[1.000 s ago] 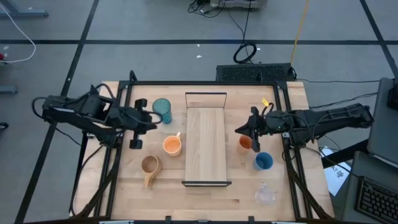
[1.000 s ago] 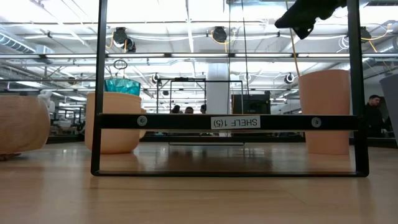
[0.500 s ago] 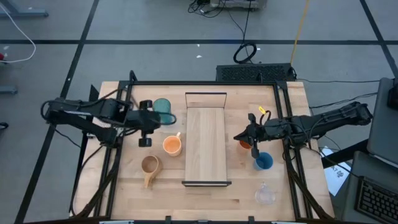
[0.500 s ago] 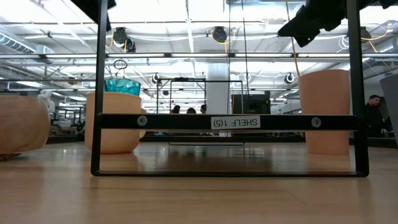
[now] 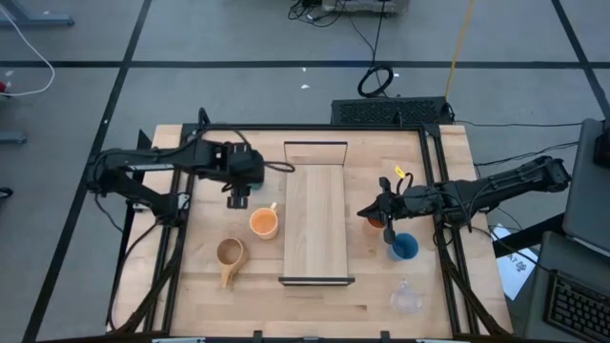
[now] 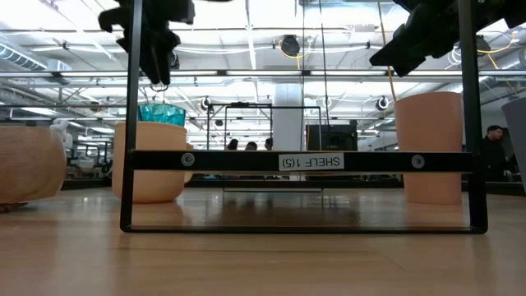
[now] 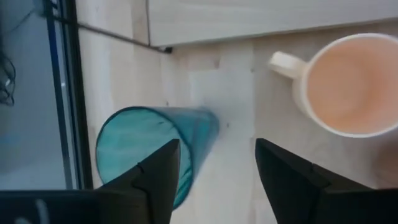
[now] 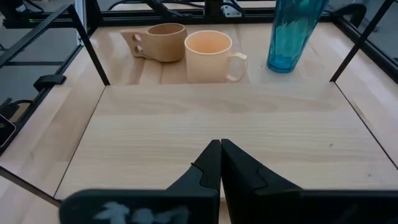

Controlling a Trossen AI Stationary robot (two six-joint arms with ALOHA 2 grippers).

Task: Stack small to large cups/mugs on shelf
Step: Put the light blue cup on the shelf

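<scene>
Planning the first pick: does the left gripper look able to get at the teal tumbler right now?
Probably yes: the open left gripper hangs just above the upright teal tumbler, with only bare table around it; the orange mug stands clear.

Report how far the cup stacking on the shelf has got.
Done: nothing; the shelf is bare. In hand: the left claw hangs open above the teal tumbler, gripping nothing; the right claw is shut and empty. Left: the tumbler, orange mug, tan mug, orange cup, blue cup and clear glass all stand on the table.
</scene>
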